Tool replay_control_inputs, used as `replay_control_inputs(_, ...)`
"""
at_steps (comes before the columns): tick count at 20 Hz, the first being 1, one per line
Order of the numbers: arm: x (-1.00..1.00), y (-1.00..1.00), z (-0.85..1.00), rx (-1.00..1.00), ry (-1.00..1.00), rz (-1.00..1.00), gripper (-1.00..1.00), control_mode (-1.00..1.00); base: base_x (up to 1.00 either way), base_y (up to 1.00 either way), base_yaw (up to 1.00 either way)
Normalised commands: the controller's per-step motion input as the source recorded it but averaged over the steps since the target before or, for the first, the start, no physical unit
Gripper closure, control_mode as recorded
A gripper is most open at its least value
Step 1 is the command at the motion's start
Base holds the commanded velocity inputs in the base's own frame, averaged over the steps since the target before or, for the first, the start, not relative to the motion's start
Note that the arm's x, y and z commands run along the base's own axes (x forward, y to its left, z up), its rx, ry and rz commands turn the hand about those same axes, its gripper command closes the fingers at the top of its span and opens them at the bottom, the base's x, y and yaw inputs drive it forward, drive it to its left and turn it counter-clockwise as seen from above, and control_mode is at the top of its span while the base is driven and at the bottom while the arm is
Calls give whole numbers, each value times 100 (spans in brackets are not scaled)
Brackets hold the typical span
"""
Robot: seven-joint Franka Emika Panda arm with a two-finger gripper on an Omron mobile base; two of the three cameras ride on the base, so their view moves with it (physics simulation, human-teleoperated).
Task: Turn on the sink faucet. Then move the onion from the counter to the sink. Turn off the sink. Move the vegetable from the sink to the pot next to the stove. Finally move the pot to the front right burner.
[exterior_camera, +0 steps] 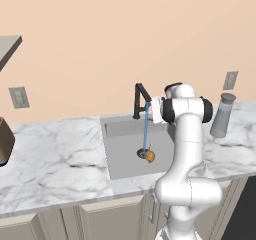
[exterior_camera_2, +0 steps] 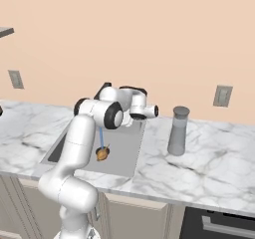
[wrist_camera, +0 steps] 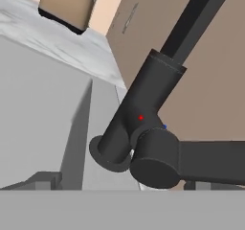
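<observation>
One thin blue stream runs from the faucet [exterior_camera: 140,100] into the drain beside the onion [exterior_camera: 149,156], which sits in the sink [exterior_camera: 120,151] below our gripper [wrist_camera: 119,188]. We see our jaws spread wide, holding nothing, right at the faucet's base, its side lever just ahead of them. Beyond the faucet stands a brown toaster [wrist_camera: 66,6]. Beside the sink stands a grey jar [exterior_camera_2: 178,131].

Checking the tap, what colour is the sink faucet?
Matte black sink faucet, clearest in the hand view.
</observation>
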Motion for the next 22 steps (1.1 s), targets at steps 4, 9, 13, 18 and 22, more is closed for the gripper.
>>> replay_control_inputs(4,-11,59,42,-7,0,4,-100,-100,0,0,0)
replay_control_inputs(9,-16,66,37,-8,0,4,-100,-100,0,0,0)
replay_control_inputs(13,-19,71,28,-8,0,5,-100,-100,0,0,0)
replay_control_inputs(18,-16,71,21,-8,0,5,-100,-100,0,0,0)
replay_control_inputs(22,-4,17,5,-1,-4,6,-100,-100,0,0,0)
